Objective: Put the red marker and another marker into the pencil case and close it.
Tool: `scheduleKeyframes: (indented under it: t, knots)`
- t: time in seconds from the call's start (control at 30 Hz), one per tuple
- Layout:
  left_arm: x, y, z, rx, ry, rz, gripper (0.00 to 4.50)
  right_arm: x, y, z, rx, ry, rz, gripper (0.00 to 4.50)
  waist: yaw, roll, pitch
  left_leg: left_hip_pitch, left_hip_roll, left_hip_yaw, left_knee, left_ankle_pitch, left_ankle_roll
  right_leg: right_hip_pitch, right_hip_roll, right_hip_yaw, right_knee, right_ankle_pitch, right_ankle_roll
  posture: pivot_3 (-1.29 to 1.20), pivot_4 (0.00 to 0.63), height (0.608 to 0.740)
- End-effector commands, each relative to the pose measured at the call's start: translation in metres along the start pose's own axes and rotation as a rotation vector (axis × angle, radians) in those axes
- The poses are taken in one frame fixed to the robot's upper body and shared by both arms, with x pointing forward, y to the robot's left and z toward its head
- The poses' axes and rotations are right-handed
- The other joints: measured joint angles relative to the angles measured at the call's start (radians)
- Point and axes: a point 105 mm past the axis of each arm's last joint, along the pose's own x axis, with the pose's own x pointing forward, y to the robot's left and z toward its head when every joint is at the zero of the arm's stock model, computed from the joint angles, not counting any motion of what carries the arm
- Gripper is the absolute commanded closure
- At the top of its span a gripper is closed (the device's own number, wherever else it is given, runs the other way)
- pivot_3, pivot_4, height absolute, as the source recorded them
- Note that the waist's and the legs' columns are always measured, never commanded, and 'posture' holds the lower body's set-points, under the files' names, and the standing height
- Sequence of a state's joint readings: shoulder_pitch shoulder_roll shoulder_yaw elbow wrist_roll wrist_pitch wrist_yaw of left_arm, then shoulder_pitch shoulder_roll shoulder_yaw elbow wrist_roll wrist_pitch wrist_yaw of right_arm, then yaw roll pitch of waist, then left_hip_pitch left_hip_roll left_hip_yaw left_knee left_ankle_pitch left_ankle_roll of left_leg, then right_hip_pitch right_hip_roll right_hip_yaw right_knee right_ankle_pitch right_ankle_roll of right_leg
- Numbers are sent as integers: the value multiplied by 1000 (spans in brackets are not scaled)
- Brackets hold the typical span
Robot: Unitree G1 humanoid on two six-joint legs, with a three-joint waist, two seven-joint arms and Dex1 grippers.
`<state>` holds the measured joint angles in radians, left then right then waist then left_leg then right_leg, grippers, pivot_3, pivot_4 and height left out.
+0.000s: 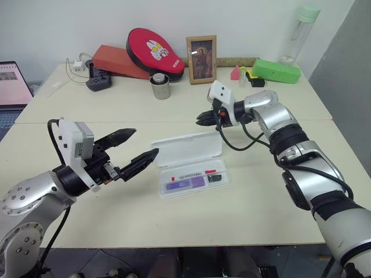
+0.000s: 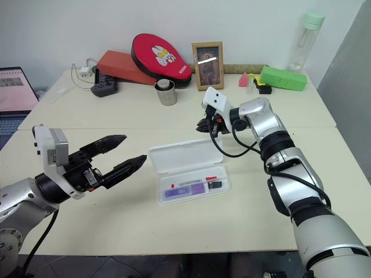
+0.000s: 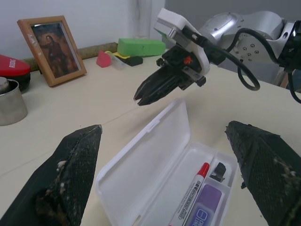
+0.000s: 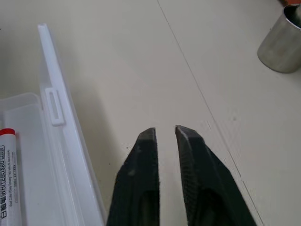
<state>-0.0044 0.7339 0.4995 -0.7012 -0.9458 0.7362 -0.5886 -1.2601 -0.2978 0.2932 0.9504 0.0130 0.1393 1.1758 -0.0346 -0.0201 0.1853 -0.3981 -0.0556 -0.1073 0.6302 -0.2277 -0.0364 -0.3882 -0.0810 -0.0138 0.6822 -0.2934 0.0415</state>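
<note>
The pencil case [image 1: 186,147] lies open in the middle of the table, its lid raised behind the tray. In its tray lie the red marker [image 1: 194,173], the stubby purple marker [image 1: 185,183] and a small black piece [image 1: 214,178]. My left gripper [image 1: 145,142] hovers open just left of the case, its fingers pointing toward it and holding nothing. My right gripper [image 1: 199,120] is shut and empty, hanging above the table just behind the far edge of the lid. The right wrist view shows its fingertips [image 4: 164,132] over bare table beside the lid's edge [image 4: 56,103].
Along the back of the table stand a metal cup [image 1: 160,86], a framed picture [image 1: 201,59], a red round pouch [image 1: 155,50], a power strip [image 1: 98,81], a green box [image 1: 276,70] and a clear bottle [image 1: 301,32]. A laptop [image 1: 11,87] sits at far left.
</note>
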Motion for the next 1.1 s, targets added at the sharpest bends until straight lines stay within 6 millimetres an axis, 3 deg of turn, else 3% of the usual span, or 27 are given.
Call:
scheduleKeyframes:
  t: [0.03, 0.53, 0.77, 0.97, 1.1]
  knots:
    - [-3, -3, 13, 41, -33, -1, 0, -4, -4, 16, -77, -7, 1, 4440, 0, 0, 0, 0, 0, 0, 0, 0, 0, 0, 0, 0, 0, 0, 0, 0, 150, 740]
    - [2, -3, 13, 34, -30, -25, 0, -6, 28, -4, -126, 45, 180, 4440, 1, 0, 0, 0, 0, 0, 0, 0, 0, 0, 0, 1, 0, 0, 0, 0, 150, 740]
    - [5, -10, 9, 21, -9, -84, 0, -14, 49, 4, -144, -20, 275, 4440, 1, 0, 0, 0, 0, 0, 0, 0, 0, 0, 0, 1, 0, 0, 0, 0, 150, 740]
    - [6, -24, 1, 12, 66, -227, 0, -18, 70, -5, -154, -21, 312, 4440, 3, 0, 0, 0, 0, 0, 0, -1, 0, 0, 0, 1, -1, 0, 0, 0, 150, 740]
    - [7, -28, -9, 16, 143, -319, 0, -18, 79, -25, -132, 29, 290, 4440, 3, 0, 0, 0, 0, 0, 0, -1, 1, 0, 0, 1, -1, 0, 0, 0, 150, 740]
